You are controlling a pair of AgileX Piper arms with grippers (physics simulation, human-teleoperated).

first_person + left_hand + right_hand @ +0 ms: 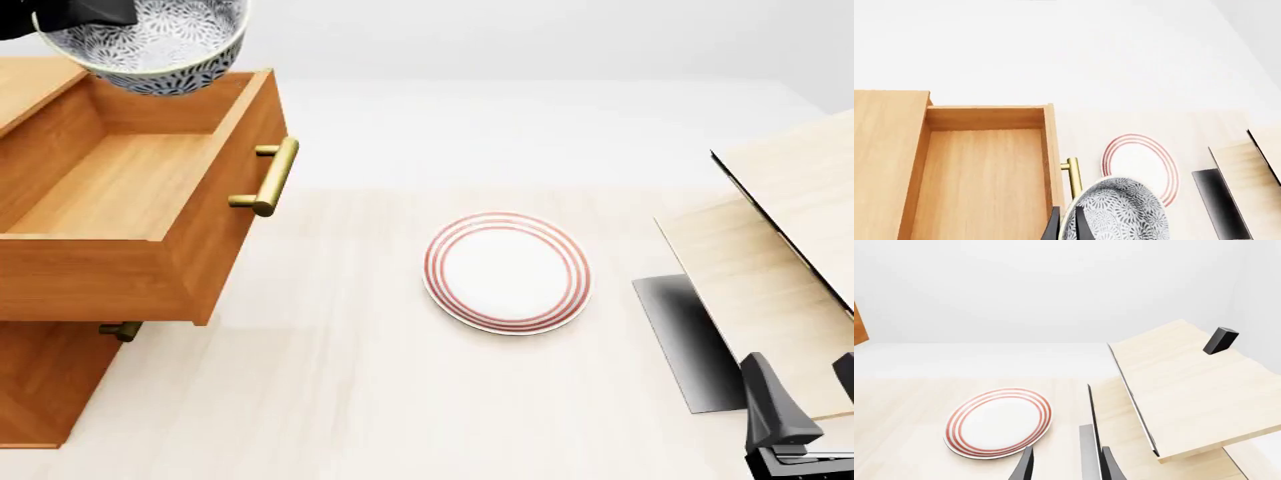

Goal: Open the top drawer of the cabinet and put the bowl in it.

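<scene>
Orange-brown wood: the cabinet stands at the table's left edge with its top drawer pulled fully out.
Above the drawer's far corner, the left gripper holds the speckled bowl by its rim, clear of the wood. A red-ringed plate lies mid-table. The right gripper, fingers parted and holding nothing, hovers by the pale slanted structure.

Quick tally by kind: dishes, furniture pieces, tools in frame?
Dishes: 2 (blue-grey speckled round bowl, flat white plate with red rings)
Furniture: 2 (orange-brown wooden cabinet, pale light-wood slanted structure)
Tools: 2 (left tool, right tool)
Total: 6
</scene>
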